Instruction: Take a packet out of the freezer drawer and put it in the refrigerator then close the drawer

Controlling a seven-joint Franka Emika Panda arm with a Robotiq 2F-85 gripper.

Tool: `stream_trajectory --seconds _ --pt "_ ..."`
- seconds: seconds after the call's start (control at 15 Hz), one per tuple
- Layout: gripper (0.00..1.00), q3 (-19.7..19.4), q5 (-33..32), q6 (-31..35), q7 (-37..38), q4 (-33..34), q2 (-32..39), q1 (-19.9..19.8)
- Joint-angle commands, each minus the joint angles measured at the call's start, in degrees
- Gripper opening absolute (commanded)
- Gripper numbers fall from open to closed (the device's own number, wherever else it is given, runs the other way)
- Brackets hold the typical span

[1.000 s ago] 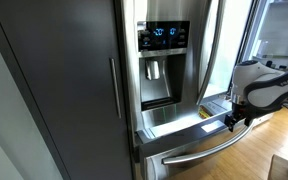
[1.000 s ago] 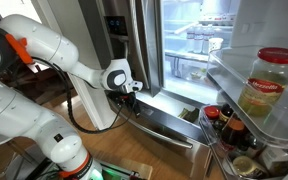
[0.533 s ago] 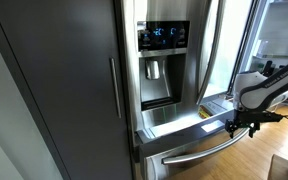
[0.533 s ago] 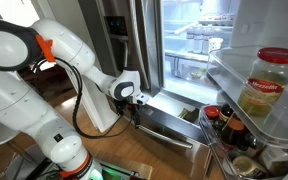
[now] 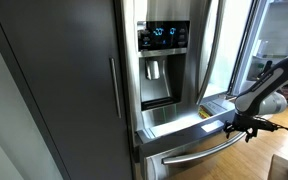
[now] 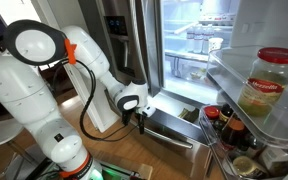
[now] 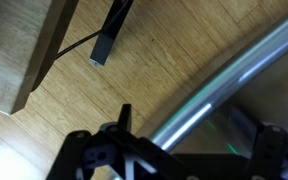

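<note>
The refrigerator (image 5: pixel 166 60) has its display door shut and its other door swung open; the lit shelves show in an exterior view (image 6: pixel 199 40). The freezer drawer (image 5: pixel 179 128) below is pulled out, white inside, and also shows in an exterior view (image 6: pixel 174 128). A small yellow packet (image 5: pixel 204 112) lies inside the drawer. My gripper (image 5: pixel 246 126) hangs in front of the drawer's bar handle (image 7: pixel 219 90), also seen in an exterior view (image 6: pixel 141 117). In the wrist view my gripper (image 7: pixel 199 128) is open and empty, and the handle runs between the fingers.
The open fridge door (image 6: pixel 259 100) holds a big jar (image 6: pixel 267 85) and several bottles close to the drawer's end. A dark grey cabinet panel (image 5: pixel 54 80) stands beside the fridge. Wooden floor (image 7: pixel 44 60) lies below, with a dark cable and plug (image 7: pixel 106 45).
The arm has swung down and out. The gripper has dropped from beside the fridge opening to the level of the drawer's front handle. The yellow packet and the drawer have not moved.
</note>
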Motion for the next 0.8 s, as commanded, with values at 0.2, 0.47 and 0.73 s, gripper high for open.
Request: stream_trajectory --seconds 0.2,0.47,0.73 --pt "1.00 -1.2 11.8 5.9 -3.5 0.1 5.5 1.2" --pt "1.00 0.5 18.9 9.4 -4.9 0.0 6.8 0.4" --pt "1.00 2.1 26.9 13.3 -8.5 0.2 7.5 0.2"
